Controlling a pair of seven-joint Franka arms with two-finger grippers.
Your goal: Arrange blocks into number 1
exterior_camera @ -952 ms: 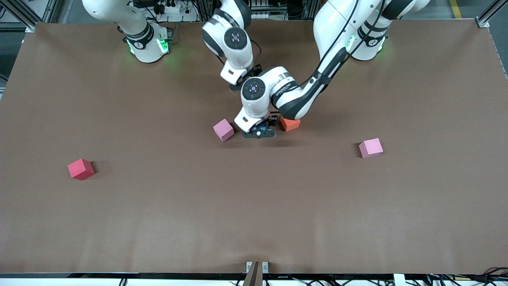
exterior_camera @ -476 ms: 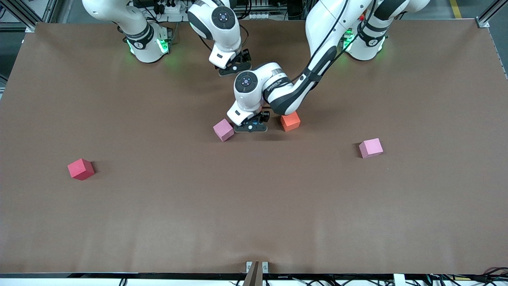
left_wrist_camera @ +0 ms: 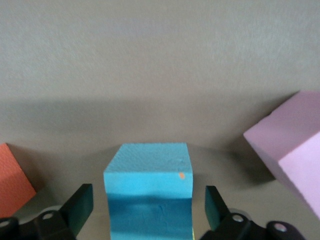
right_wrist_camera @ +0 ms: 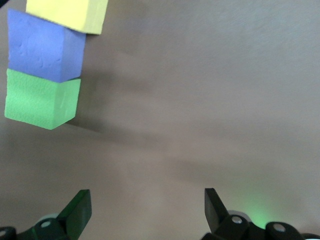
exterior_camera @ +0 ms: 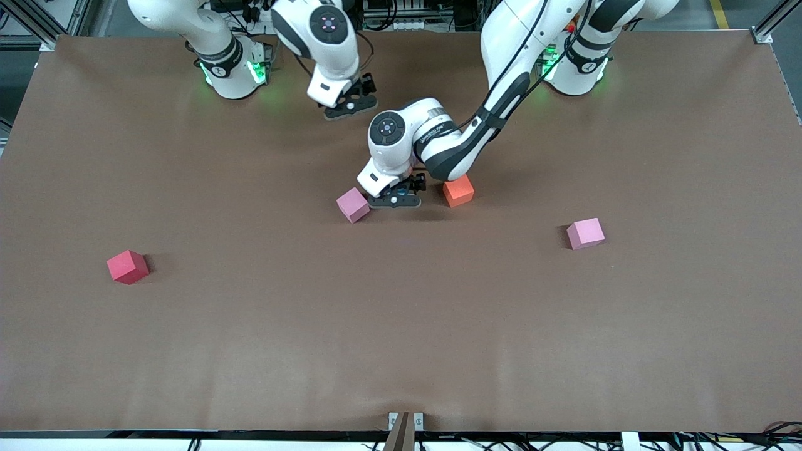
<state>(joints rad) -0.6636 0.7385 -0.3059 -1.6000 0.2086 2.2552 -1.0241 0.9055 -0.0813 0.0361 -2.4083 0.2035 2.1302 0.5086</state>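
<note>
A red block (exterior_camera: 128, 267) lies nearest the front camera toward the right arm's end; a pink block (exterior_camera: 586, 233) sits toward the left arm's end; at mid-table the left gripper (exterior_camera: 395, 199) stands low between a purple block (exterior_camera: 353, 205) and an orange block (exterior_camera: 458, 191), fingers (left_wrist_camera: 80, 205) spread clear of a light blue block (left_wrist_camera: 149, 187) on the table; the right gripper (exterior_camera: 348, 106) hangs open near the bases; green (right_wrist_camera: 41, 100), blue-violet (right_wrist_camera: 45, 46) and yellow (right_wrist_camera: 67, 13) blocks touch in a row.
</note>
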